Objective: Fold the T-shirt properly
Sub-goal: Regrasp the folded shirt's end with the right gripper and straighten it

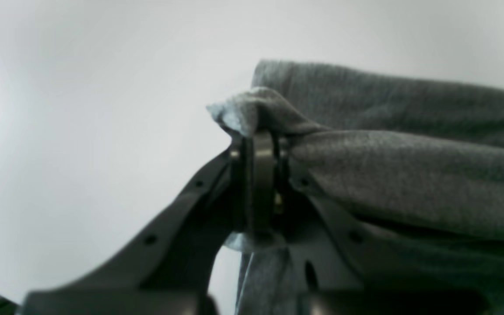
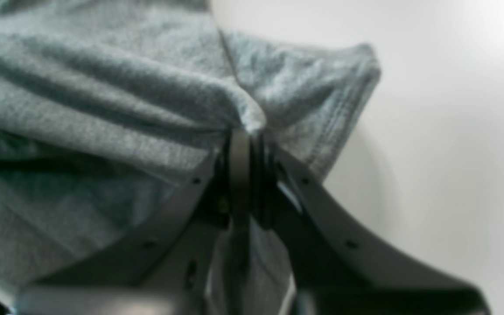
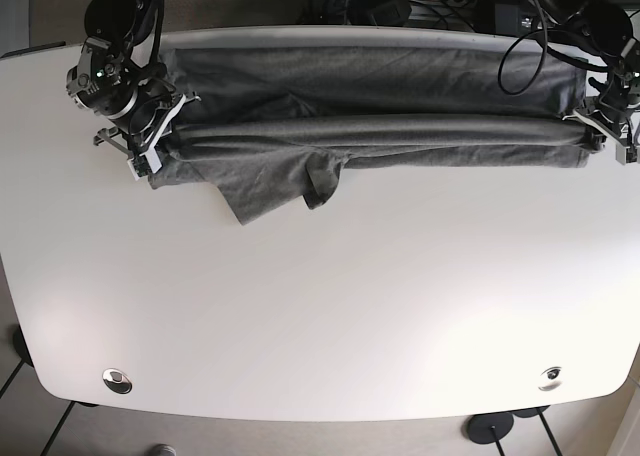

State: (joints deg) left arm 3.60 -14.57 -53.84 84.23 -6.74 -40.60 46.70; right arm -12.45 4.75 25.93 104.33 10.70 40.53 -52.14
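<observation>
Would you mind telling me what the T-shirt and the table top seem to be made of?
T-shirt: soft grey knit, likely cotton jersey; the wrist views show fine heathered ribbing and a stitched hem. Table: smooth white board, probably laminate, with a faint sheen.

No readable text, label or number shows anywhere — all three views.

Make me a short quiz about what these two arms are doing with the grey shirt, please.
1. True or false: both grippers are clamped on the T-shirt.
2. Which part of the cloth hangs loose towards the front of the table? A) a sleeve B) nothing
3. The shirt is stretched between the left gripper and the ____ gripper.

Key
1. True: each wrist view shows fabric pinched between closed jaws.
2. A: one sleeve lies spread below the folded roll.
3. right
</observation>
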